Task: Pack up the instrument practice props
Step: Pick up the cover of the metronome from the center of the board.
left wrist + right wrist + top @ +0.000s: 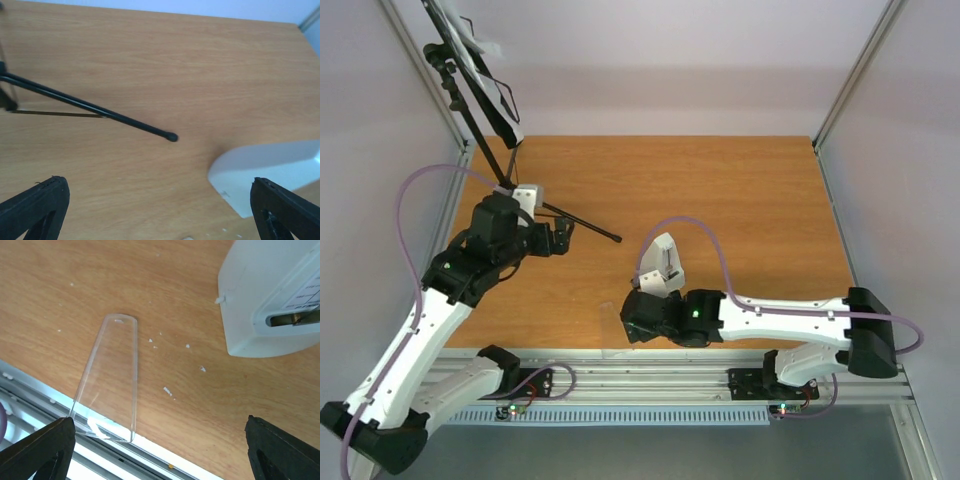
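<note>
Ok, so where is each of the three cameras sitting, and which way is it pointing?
Top external: above and behind the robot, looking down on the table; left arm near the music stand, right arm by the metronome.
Left wrist: low over the table, facing a tripod leg; open jaws at bottom corners.
Right wrist: looking down at the near table edge and clear cover; open jaws at bottom corners.
Shared: the metronome appears in all three.

A clear cover (107, 377) lies flat near the pale metronome (260, 295), tool (157, 440) jaws spread wide.
</note>
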Controlling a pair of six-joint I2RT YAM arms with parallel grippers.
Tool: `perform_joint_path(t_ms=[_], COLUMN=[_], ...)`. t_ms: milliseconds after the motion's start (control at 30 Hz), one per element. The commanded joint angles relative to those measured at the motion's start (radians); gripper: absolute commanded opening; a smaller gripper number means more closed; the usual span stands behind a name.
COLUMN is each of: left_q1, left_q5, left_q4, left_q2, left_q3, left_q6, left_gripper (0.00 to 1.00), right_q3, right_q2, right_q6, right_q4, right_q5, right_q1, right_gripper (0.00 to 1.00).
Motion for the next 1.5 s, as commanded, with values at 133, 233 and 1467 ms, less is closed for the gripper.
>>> perform_joint_path(t_ms=[133,233,1467], left_q1=[0.079,0.081,0.081], left_q5=[-0.093,-0.105,-0.133], left_q4=[0.0,0.007,0.001], left_q2=[-0.05,-0.069,-0.107], left_q3=[-0.06,-0.082,-0.116], left_q6=[0.113,0.118,0.132], left_gripper=[0.99,0.99,0.99], right_q3=[0.159,0.221,0.462], right_q2=[0.194,0.27,0.744], right_q6=[-0.019,-0.016,0.021], right_q4=[-0.05,-0.103,-0.077], right_q5=[-0.089,-0.056,-0.137], right_q1=[-0.02,-0.01,-0.074], right_gripper=[0.96,0.97,0.79])
